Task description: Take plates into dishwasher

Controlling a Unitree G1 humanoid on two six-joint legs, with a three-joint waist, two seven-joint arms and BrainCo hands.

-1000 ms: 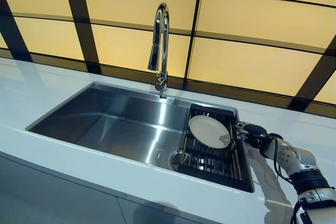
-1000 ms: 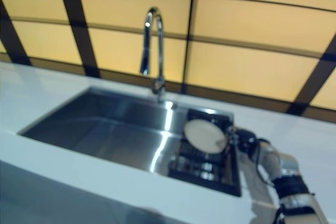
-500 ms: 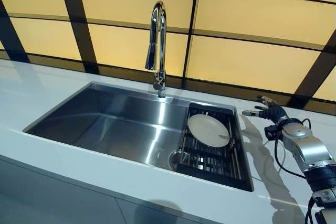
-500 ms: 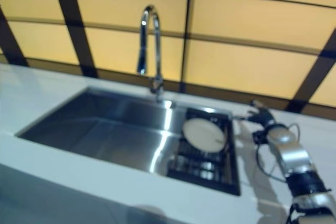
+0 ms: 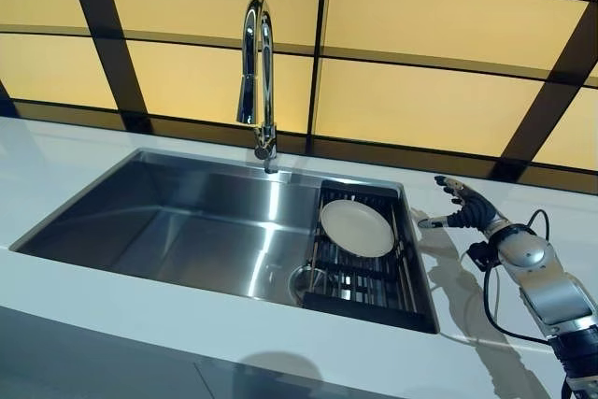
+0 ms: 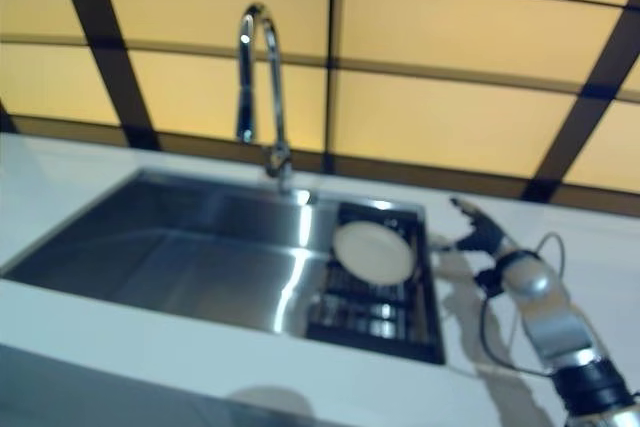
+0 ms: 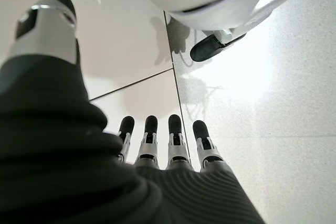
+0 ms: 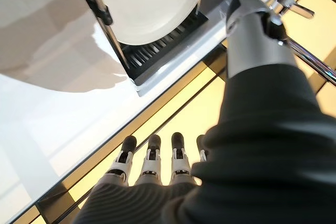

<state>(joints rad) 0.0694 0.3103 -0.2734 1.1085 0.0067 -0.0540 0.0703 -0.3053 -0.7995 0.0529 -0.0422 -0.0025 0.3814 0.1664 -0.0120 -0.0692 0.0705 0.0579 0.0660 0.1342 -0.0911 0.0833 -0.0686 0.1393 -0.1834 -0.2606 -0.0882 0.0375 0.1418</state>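
Observation:
One white plate (image 5: 356, 227) leans in the black dish rack (image 5: 372, 279) at the right end of the steel sink (image 5: 177, 221). My right hand (image 5: 466, 208) hovers open above the white counter, just right of the rack, touching nothing. In its wrist view the straight fingers (image 8: 151, 156) hold nothing, and the plate (image 8: 149, 1) shows beyond them in the rack. My left hand (image 7: 168, 140) appears only in its own wrist view, open and empty, hanging over the pale tiled floor.
A tall chrome faucet (image 5: 257, 81) rises behind the sink's middle. The white counter (image 5: 168, 315) runs all around the sink. Behind it stands a yellow panelled wall (image 5: 411, 91) with dark bars.
My right hand opened beside the plate in the rack, then lifted and drew back to the right over the counter. The camera has shifted, so the whole scene sits further left.

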